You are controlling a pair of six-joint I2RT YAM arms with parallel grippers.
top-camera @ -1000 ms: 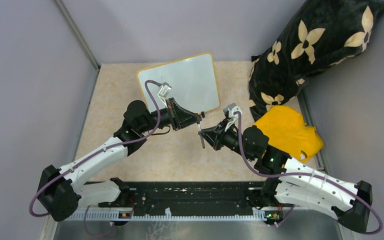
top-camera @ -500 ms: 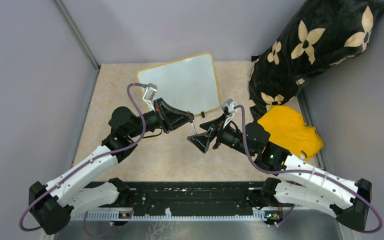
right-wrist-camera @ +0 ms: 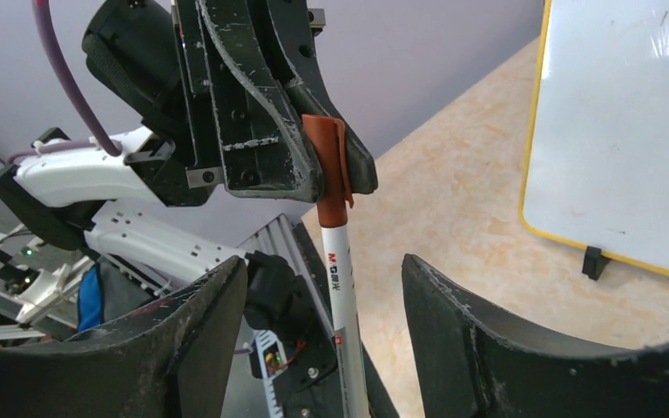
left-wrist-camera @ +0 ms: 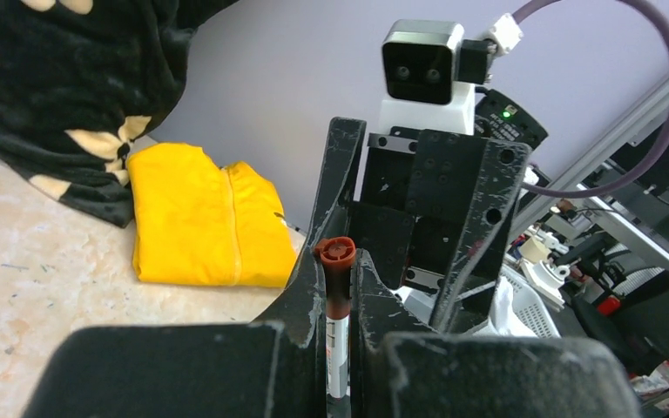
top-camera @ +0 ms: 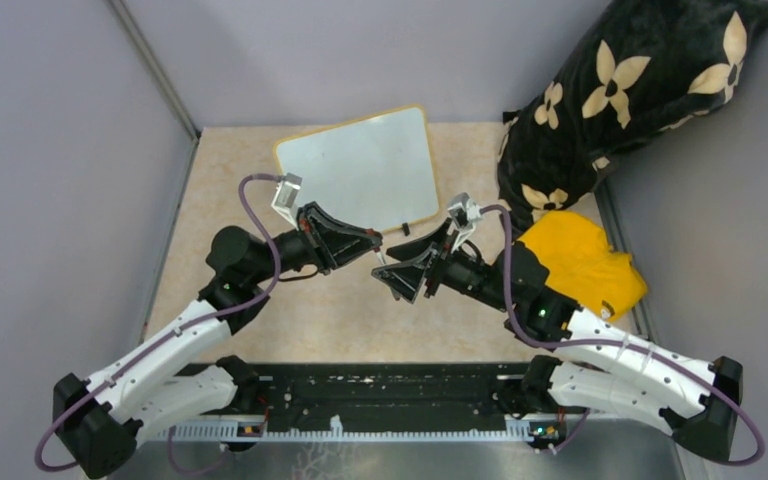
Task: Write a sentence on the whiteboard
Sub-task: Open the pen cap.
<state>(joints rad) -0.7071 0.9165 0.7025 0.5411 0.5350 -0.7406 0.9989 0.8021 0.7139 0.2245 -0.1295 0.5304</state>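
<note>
Between the spread fingers of the right gripper (top-camera: pixel 393 285) ran the marker (right-wrist-camera: pixel 341 270), crosswise to them; left gripper (top-camera: pixel 373 246) clenched the capped end (whiteboard (top-camera: pixel 360 165) beyond both, blank).

Robotics lab: grey partition walls (top-camera: pixel 60 150) box in a beige tabletop (top-camera: pixel 220 180). Beyond the enclosure, cluttered equipment benches (left-wrist-camera: pixel 636 233) strewn with wiring fill the background.

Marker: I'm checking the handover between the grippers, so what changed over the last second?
The right gripper opened and let go of the marker; its jaws now stand wide on either side of it. Both grippers drifted left. The left gripper stayed shut on the marker's cap, and the whiteboard stayed put and blank.
</note>
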